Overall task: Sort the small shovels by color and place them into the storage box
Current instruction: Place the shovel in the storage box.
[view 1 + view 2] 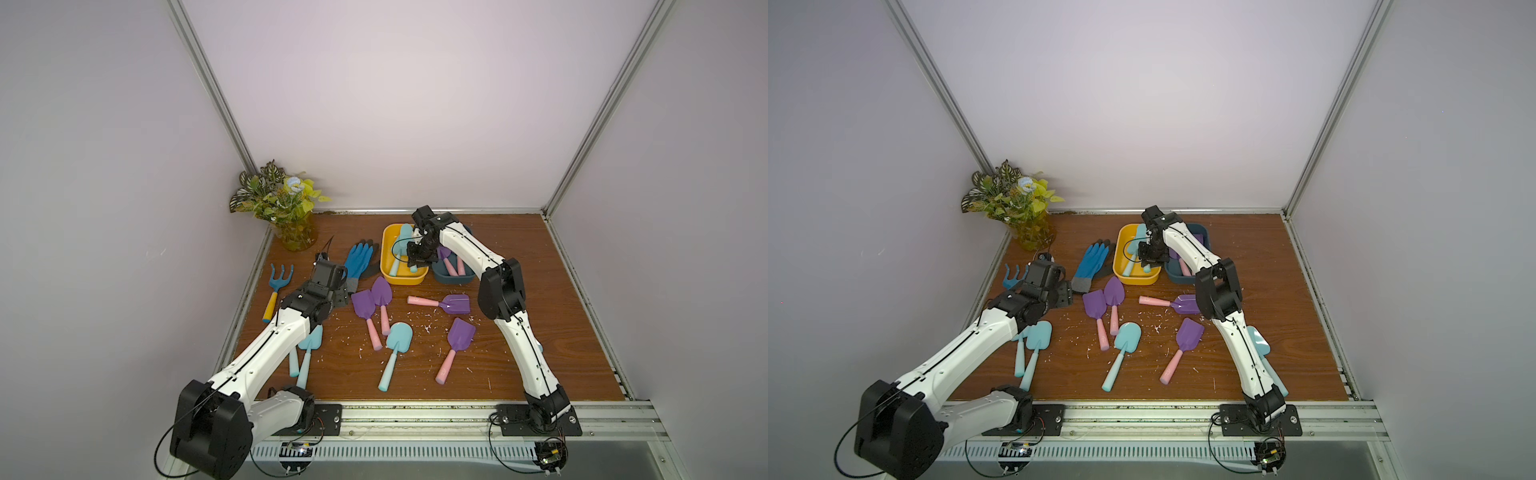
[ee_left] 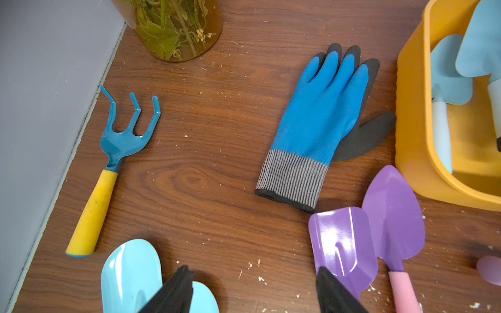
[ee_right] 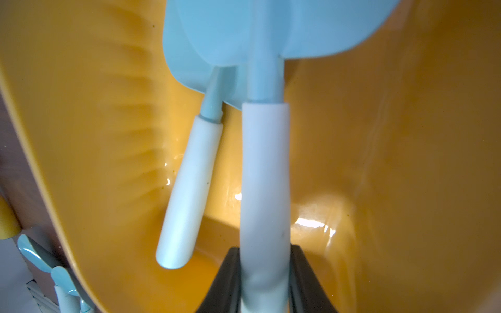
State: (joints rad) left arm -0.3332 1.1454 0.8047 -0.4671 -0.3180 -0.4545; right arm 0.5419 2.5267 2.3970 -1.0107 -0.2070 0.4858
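1 aqua shovel (image 3: 265, 176) is down inside the yellow box (image 3: 81, 135), with the right gripper (image 3: 265, 281) pinching its pale handle and a second aqua one (image 3: 189, 189) right beside it. Left gripper (image 2: 252, 271) hangs spread and empty over the table (image 2: 203, 176) near the blue glove (image 2: 320, 113); 4 purple shovels (image 1: 365, 303) lie loose.

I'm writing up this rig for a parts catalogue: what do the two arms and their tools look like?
The left arm and right arm share one build: glossy white shells between bulky black joint housings, with a thin black cable running along each shell. The left tool and right tool have matte black tapered fingers. No markings are legible.
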